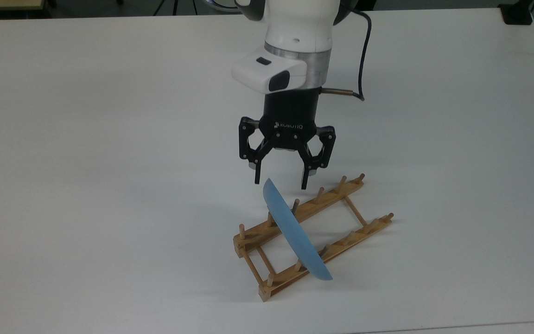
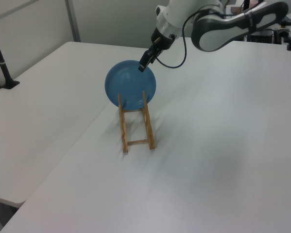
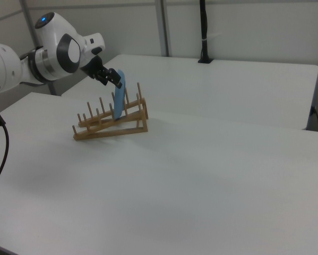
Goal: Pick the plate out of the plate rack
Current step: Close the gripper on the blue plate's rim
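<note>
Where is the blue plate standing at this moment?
The plate stands on edge across the plate rack, nearer the rack's end at the top view's left. The open gripper hangs just above its upper rim.

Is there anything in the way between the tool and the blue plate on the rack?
Nothing visible. The open tool hangs at the plate's upper rim, one finger on each side of it, with only air between. The plate stands on edge among the pegs of the plate rack, which sit lower down.
</note>
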`<state>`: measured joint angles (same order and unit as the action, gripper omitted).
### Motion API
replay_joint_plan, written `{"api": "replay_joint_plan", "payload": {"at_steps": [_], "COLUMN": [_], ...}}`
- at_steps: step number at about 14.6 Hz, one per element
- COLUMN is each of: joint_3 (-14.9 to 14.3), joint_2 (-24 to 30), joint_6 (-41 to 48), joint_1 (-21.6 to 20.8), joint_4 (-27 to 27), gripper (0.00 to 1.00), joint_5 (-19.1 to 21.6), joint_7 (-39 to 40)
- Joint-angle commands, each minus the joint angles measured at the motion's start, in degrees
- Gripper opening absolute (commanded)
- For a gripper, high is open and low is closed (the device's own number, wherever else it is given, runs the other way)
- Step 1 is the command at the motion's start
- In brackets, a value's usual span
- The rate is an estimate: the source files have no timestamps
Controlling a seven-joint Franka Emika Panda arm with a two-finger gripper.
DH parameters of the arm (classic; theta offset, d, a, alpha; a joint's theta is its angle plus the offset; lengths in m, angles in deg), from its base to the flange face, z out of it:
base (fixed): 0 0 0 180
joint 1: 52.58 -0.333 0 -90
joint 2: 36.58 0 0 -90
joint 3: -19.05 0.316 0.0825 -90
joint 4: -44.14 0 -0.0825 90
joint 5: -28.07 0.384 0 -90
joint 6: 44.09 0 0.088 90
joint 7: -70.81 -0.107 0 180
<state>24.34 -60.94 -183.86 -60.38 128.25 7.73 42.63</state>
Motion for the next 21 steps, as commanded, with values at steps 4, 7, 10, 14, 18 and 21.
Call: {"api": "replay_joint_plan", "payload": {"at_steps": [4, 7, 10, 14, 18, 21], "joint_3": [-1.0, -1.0, -1.0, -1.1, -1.1, -1.1], "joint_2": [-2.4, -2.4, -2.0, -1.9, -1.4, 0.5], "joint_6": [-1.3, -2.1, -2.1, -2.1, -2.1, -2.1], "joint_1": [-0.9, -0.8, -0.6, -0.4, -0.3, -0.2], "joint_4": [-1.6, -1.6, -1.6, -1.5, -1.5, -1.5], "gripper": [0.59, 0.47, 0.38, 0.16, 0.02, 0.02], "joint_5": [-2.9, -2.8, -2.8, -3.4, -4.1, -4.0], "joint_7": [-1.9, -2.0, -1.8, -0.8, -0.2, -0.1]}}
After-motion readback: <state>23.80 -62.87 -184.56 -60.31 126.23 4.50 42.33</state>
